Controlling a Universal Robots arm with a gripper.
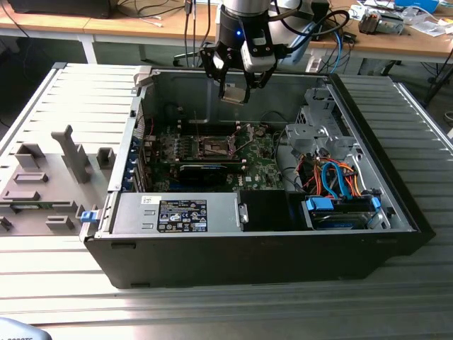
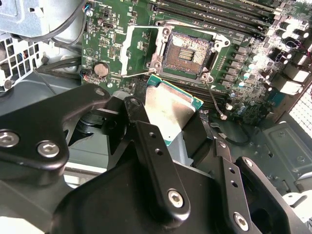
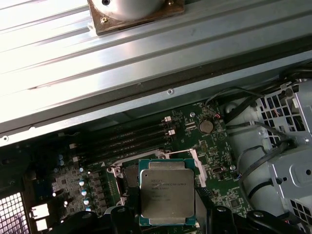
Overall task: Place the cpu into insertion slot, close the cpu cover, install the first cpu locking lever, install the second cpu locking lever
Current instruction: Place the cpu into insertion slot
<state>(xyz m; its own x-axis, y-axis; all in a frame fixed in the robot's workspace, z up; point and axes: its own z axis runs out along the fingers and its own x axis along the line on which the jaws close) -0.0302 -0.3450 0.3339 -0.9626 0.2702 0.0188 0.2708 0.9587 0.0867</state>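
The cpu (image 3: 168,195) is being gripped at two opposite edges by the gripper (image 2: 168,111), its fingers drawn in only to the cpu's width. It is being held in the air over the green board (image 2: 109,34), near the uncovered insertion slot (image 2: 186,52), with the cpu cover (image 2: 127,48) tipped open beside the slot.

- Open case (image 1: 255,255) on table (image 1: 212,312); motherboard (image 1: 265,166) on the case floor.
- In the motherboard: slot (image 2: 187,52), with cover (image 2: 130,48) swung open just beside it.
- Above the motherboard, apart from slot: cpu (image 2: 170,109), clamped between the fingers of gripper (image 1: 235,91).
- Exterior view's right, inside case: drive cage (image 1: 318,131).
- Exterior view's left, outside case: fixtures (image 1: 42,184).
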